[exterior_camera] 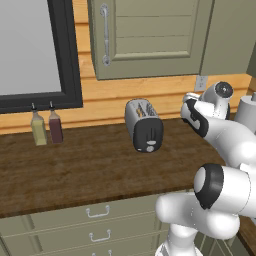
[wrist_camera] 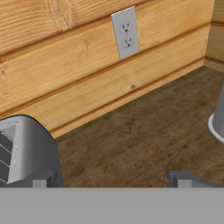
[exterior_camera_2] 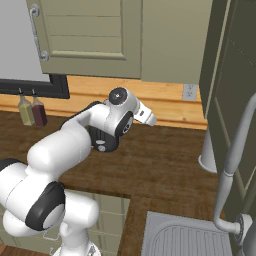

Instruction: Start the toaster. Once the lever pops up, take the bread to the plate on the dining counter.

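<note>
Left base view: toaster (exterior_camera: 144, 124) standing on the dark wood counter (exterior_camera: 90, 170) near the plank wall, black end panel facing the camera, two bottles (exterior_camera: 46, 127) well to its left beneath the black-framed window (exterior_camera: 35, 50). Hand view: gripper (wrist_camera: 111, 177) with fingertips spread wide and nothing between them, rounded silver toaster side at lower left, wall outlet (wrist_camera: 125, 33) above, grey cylinder base (wrist_camera: 218, 118) at right edge.
</note>
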Robot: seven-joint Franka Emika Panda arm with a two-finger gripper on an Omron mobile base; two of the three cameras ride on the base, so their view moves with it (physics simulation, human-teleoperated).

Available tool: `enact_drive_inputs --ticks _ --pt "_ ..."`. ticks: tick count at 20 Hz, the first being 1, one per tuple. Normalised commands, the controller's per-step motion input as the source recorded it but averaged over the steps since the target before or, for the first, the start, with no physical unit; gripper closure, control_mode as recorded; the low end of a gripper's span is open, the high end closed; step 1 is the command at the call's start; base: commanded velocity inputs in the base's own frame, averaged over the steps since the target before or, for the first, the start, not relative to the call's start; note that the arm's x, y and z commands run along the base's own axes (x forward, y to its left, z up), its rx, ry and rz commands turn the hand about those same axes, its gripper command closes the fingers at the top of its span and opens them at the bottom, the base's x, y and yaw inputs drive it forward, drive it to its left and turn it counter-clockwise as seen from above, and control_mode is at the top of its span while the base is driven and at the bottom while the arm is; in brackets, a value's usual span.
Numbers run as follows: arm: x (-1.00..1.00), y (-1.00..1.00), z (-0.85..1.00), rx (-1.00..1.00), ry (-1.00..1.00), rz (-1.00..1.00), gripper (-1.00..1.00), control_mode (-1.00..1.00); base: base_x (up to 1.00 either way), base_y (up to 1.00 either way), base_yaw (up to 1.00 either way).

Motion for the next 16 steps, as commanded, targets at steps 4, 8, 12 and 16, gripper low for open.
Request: enact_drive_inputs --ticks 4,8,12,16 --pt "0.0 0.0 0.0 0.0 0.0 0.0 -1.0 -1.0 0.0 0.0 0.0" --pt "0.0 0.0 0.0 0.0 0.0 0.0 -1.0 -1.0 0.0 0.0 0.0" --pt "0.0 0.0 0.0 0.0 0.0 0.0 -1.0 -1.0 0.0 0.0 0.0" --pt "0.0 0.0 0.0 0.0 0.0 0.0 -1.0 -1.0 0.0 0.0 0.0"
